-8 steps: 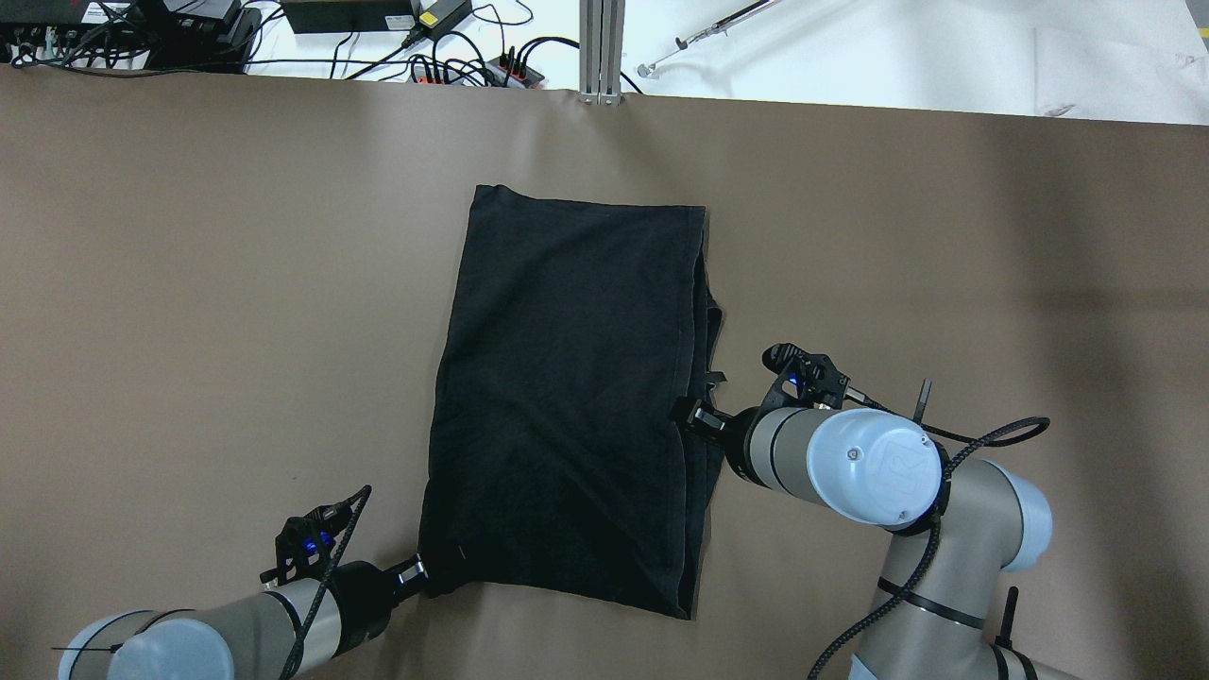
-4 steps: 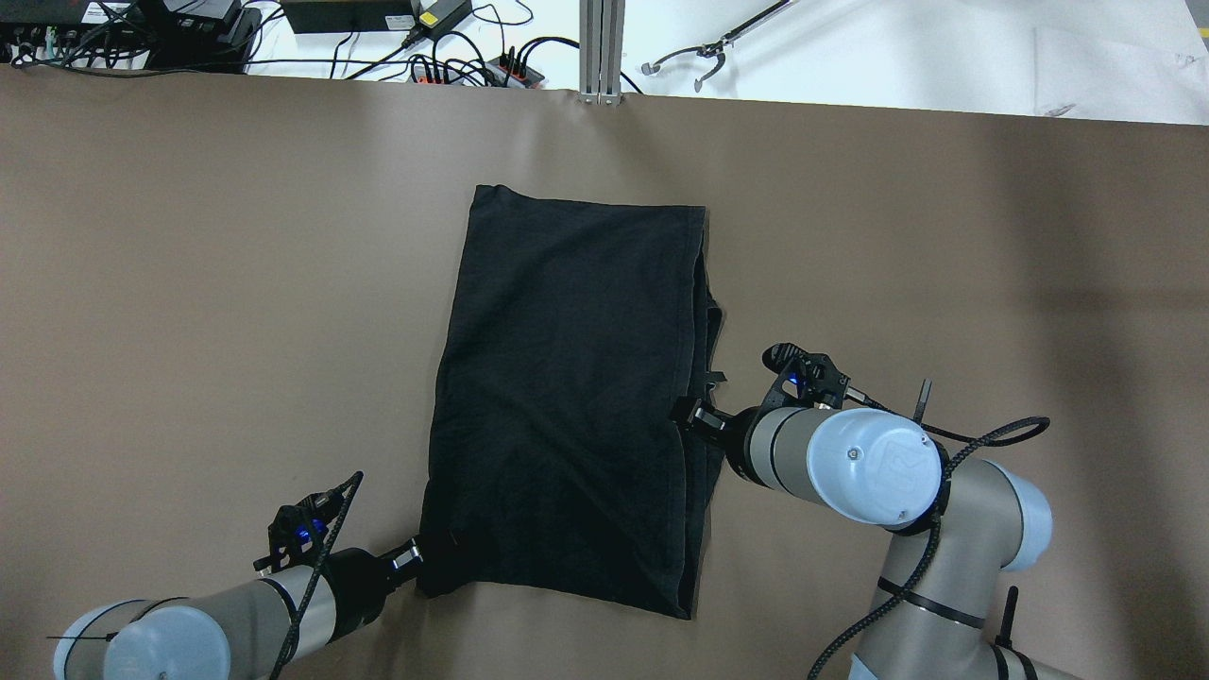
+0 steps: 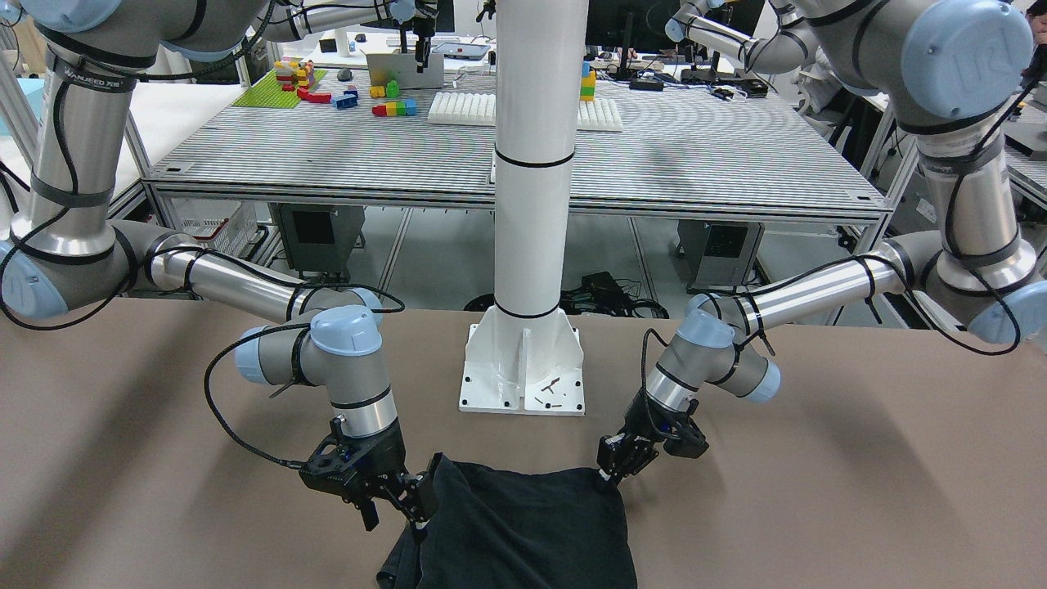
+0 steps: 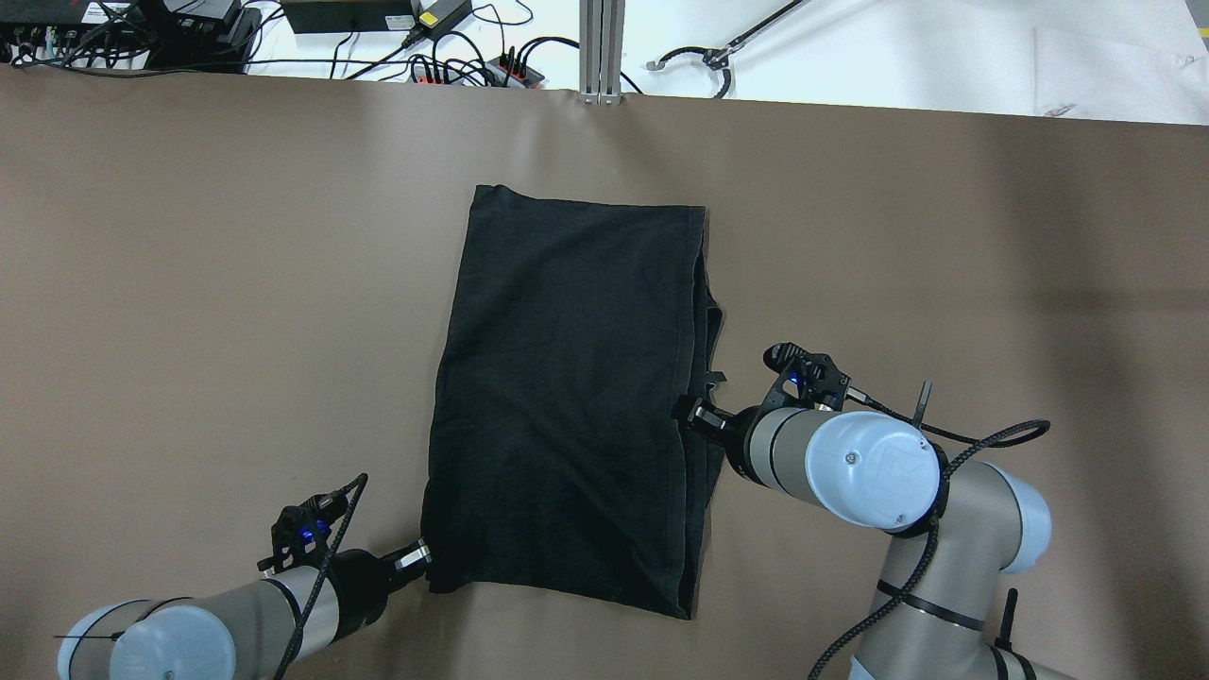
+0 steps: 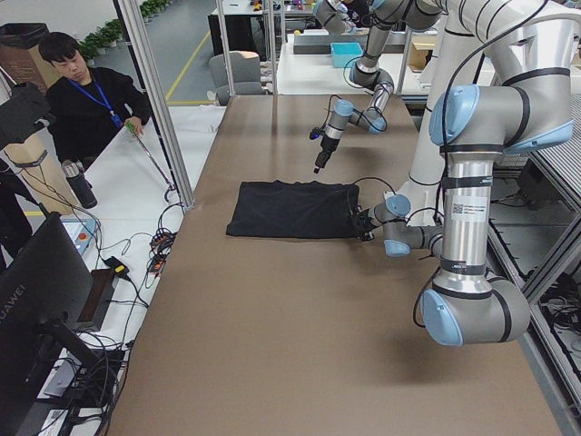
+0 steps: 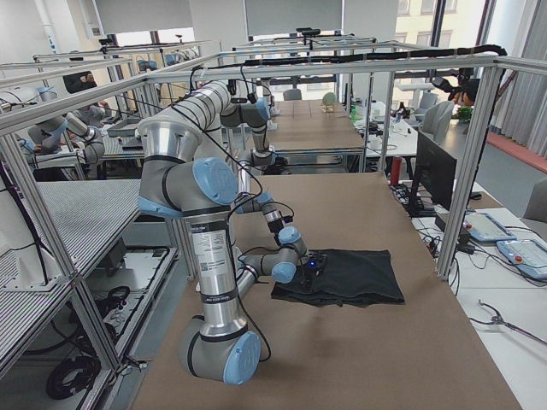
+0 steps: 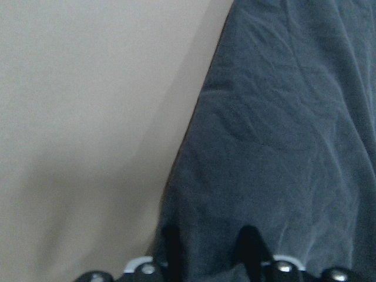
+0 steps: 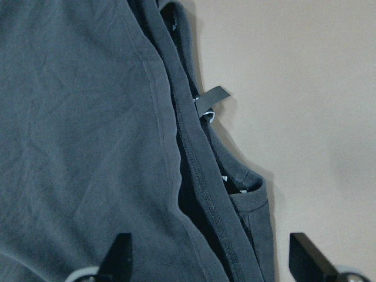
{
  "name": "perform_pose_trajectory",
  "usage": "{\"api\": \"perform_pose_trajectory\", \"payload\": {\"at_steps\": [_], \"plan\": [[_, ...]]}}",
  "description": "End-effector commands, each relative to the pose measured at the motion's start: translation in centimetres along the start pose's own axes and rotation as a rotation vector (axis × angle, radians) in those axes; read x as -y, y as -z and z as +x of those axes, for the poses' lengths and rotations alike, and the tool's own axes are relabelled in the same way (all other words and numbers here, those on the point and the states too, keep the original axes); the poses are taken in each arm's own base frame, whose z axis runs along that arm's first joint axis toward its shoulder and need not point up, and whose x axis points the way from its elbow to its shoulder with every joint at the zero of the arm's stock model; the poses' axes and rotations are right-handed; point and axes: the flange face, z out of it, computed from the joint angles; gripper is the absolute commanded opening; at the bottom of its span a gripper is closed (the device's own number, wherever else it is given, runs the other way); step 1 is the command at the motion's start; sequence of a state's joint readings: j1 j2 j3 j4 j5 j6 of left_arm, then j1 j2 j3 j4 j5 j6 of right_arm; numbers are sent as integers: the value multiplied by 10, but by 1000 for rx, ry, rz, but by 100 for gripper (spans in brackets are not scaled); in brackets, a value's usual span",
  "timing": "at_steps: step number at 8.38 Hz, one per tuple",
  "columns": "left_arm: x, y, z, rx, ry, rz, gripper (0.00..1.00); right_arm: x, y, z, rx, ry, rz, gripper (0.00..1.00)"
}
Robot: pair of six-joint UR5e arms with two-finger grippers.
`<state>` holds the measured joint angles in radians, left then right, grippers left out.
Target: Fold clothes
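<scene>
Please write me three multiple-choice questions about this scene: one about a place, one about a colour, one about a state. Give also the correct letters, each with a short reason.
1. Where on the garment is the left gripper?
A. at its far edge
B. at its near left corner
C. at its centre

2. What colour is the garment?
A. white
B. red
C. black

3. How do the jaws of the right gripper stand?
A. wide apart
B. pressed together
C. out of view

Answers:
1 B: the overhead view shows it at the corner nearest the robot.
2 C: it is black in every view.
3 A: the right wrist view shows both fingers far apart, with the hemmed edge between them.
</scene>
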<state>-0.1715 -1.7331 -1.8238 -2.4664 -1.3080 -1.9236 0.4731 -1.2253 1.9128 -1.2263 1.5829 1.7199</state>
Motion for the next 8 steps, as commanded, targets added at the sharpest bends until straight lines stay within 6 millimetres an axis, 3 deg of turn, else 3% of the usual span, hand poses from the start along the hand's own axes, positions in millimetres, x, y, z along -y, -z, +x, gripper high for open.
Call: {"api": "perform_pose_trajectory", "payload": {"at_steps": [1, 5, 8], "plan": [[-3, 0, 4, -7, -3, -8, 0, -17, -10, 11, -30, -71, -5, 90], [-3, -1, 3, -4, -8, -3, 0, -81, -52, 32, -93, -108, 27, 90], [-3, -1, 3, -6, -8, -2, 0, -97, -60, 34, -94, -161, 49, 80]]}}
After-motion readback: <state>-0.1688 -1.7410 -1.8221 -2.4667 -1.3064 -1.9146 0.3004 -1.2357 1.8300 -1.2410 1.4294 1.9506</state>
